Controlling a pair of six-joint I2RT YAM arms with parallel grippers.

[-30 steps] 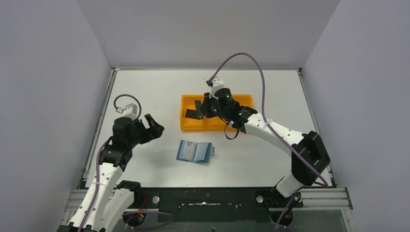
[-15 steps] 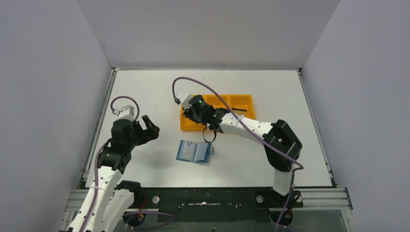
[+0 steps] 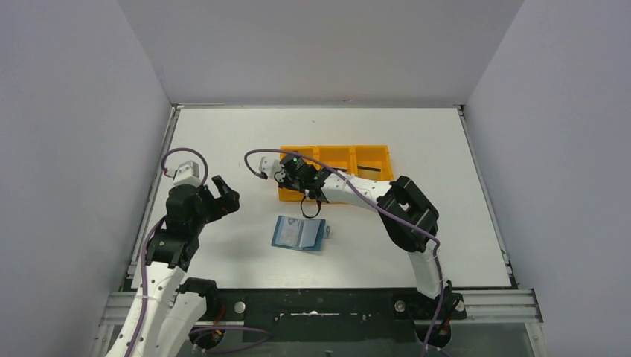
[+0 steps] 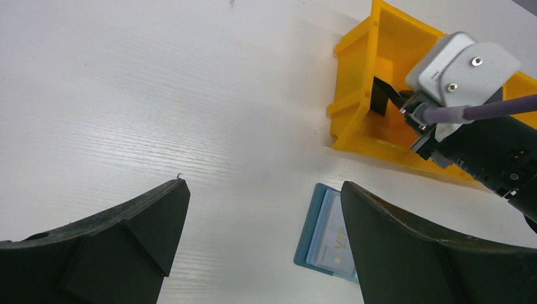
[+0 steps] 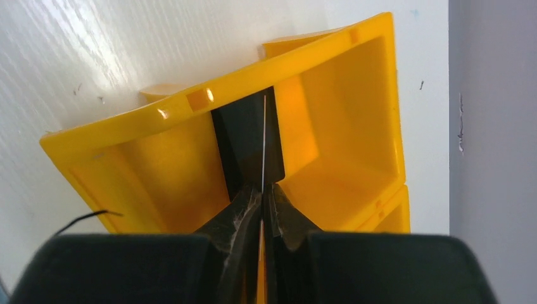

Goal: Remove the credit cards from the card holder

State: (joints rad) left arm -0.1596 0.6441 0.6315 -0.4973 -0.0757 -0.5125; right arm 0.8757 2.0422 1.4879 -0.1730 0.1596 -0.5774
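The white counter (image 3: 223,134) carries everything. The right arm (image 3: 405,212) folds back across it toward the left end of the orange tray (image 3: 336,158). The left arm (image 3: 175,230) stands over the counter's left side, well apart from the tray.

The tray has three compartments and sits near the middle of the counter. Just in front of its left end lies the card holder (image 3: 299,233). It is flat and open, its light blue-grey inner faces up, and neither pincer touches it. The left wrist view shows a pale card (image 4: 332,247) tucked in one of its pockets.

The left pincer (image 3: 225,193) hangs above bare counter to the left of the card holder, its jaws spread wide with nothing between them.

The right pincer (image 5: 261,193) points into the tray's left end compartment. Its fingers are pressed together on a credit card (image 5: 263,139), seen edge-on as a thin pale line running out from the fingertips. Black card surface (image 5: 237,145) shows on either side of that line inside the compartment. I cannot tell whether it belongs to the same card or to others.
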